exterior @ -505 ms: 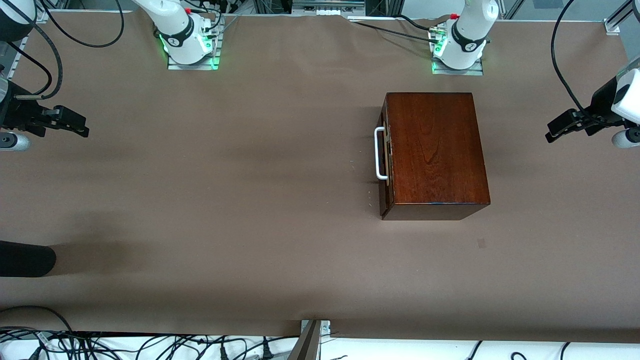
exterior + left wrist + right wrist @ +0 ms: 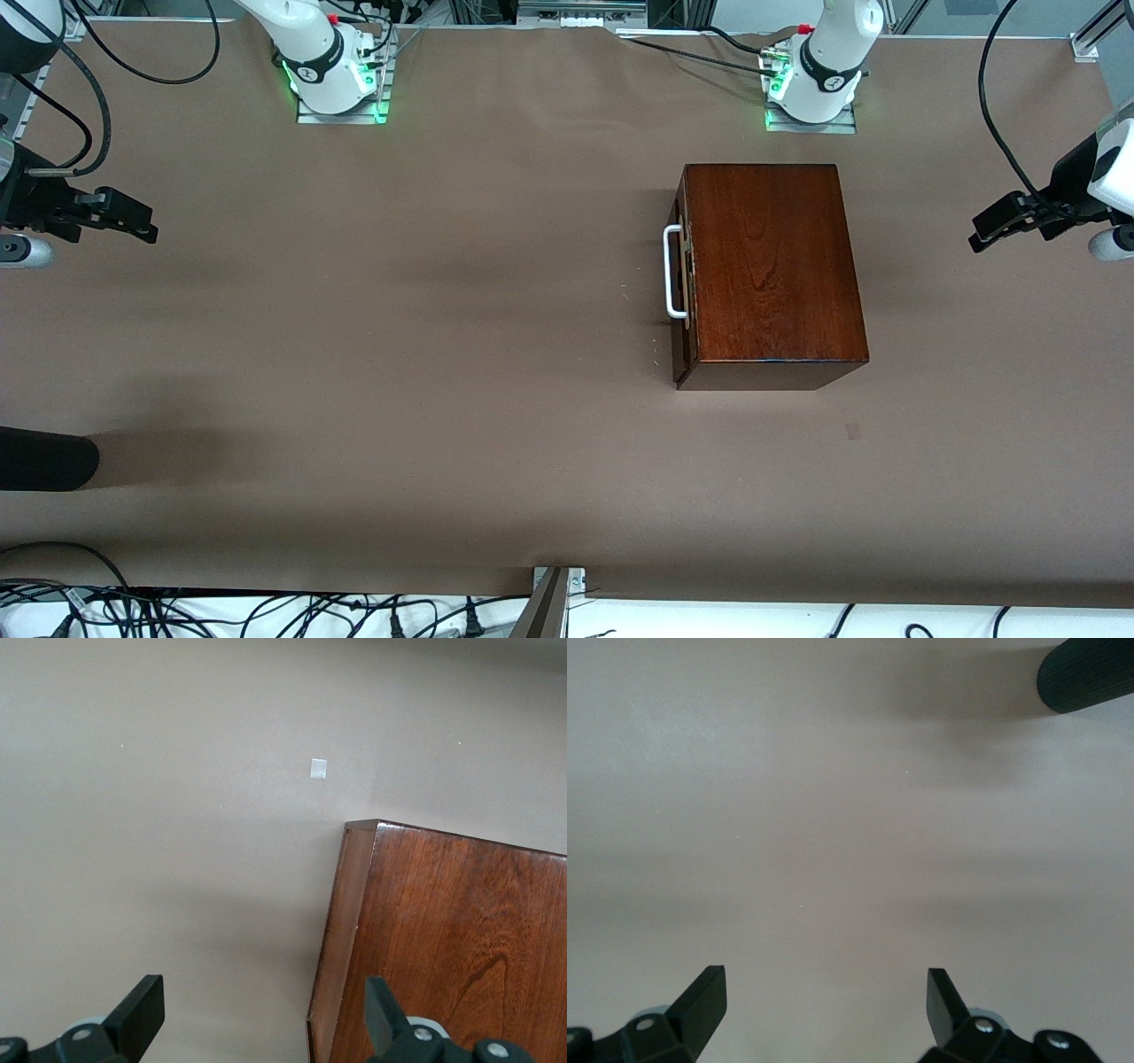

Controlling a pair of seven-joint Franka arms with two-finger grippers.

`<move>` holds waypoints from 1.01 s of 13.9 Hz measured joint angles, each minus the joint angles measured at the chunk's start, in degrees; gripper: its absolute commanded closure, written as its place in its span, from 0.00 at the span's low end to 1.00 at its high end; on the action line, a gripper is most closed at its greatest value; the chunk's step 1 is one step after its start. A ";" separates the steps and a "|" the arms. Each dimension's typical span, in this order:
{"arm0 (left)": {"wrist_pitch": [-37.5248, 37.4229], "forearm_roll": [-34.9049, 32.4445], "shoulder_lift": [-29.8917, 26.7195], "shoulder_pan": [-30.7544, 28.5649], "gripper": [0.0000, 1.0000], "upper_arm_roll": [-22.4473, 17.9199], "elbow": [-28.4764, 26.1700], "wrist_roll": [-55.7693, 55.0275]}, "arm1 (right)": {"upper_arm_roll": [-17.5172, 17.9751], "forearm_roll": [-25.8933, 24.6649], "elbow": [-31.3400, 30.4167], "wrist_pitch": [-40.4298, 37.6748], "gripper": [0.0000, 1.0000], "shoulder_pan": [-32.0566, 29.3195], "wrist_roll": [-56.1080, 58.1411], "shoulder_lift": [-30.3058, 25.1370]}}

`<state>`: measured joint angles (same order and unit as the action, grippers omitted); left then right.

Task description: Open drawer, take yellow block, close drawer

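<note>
The dark mahogany box (image 2: 769, 270) stands on the table toward the left arm's end. Its drawer is shut, and the white U-shaped handle (image 2: 672, 271) on the drawer front faces the right arm's end. The yellow block is hidden. My left gripper (image 2: 982, 234) is open and empty, up in the air at the left arm's end of the table, apart from the box. In the left wrist view its fingers (image 2: 142, 1010) frame a corner of the box (image 2: 443, 939). My right gripper (image 2: 142, 223) is open and empty over bare table at the right arm's end; its fingers (image 2: 707, 997) show in the right wrist view.
The brown table cover (image 2: 425, 354) is bare around the box. A black rounded object (image 2: 44, 458) juts in at the right arm's end, near the front camera; it also shows in the right wrist view (image 2: 1088, 673). A small pale square mark (image 2: 318, 769) lies on the cover near the box.
The left gripper has shifted very slightly toward the left arm's end. Nothing else has moved.
</note>
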<state>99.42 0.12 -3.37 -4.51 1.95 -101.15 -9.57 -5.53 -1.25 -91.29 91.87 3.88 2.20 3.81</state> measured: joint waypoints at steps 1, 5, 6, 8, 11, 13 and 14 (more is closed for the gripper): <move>-0.20 0.01 0.00 0.00 0.00 0.08 0.09 -0.08 | 0.00 0.00 0.00 0.00 0.00 0.00 0.00 0.00; -0.69 0.04 0.00 0.00 0.00 0.12 0.18 -0.12 | 0.00 0.00 0.00 0.00 0.00 0.00 0.00 0.00; -0.69 0.05 0.00 0.00 0.00 0.15 0.20 -0.13 | 0.00 0.00 0.00 0.00 0.00 0.00 0.00 0.00; -0.69 0.06 0.00 0.00 0.00 0.16 0.30 -0.13 | 0.00 0.00 0.00 0.00 0.00 0.00 0.00 0.00; -0.70 0.06 0.00 0.00 0.00 0.16 0.45 -0.13 | 0.00 0.00 0.00 0.00 0.00 0.01 0.00 0.00; -0.71 0.07 0.00 0.00 0.00 0.16 0.50 -0.13 | 0.00 0.00 0.00 0.00 0.00 0.04 0.00 0.00; -0.71 0.07 0.00 0.00 0.00 0.16 0.51 -0.13 | 0.00 0.00 0.00 0.00 0.00 0.04 0.00 0.00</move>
<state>98.71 0.19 -3.37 -4.51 2.11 -100.63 -9.70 -5.53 -1.24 -91.29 91.87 3.92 2.20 3.81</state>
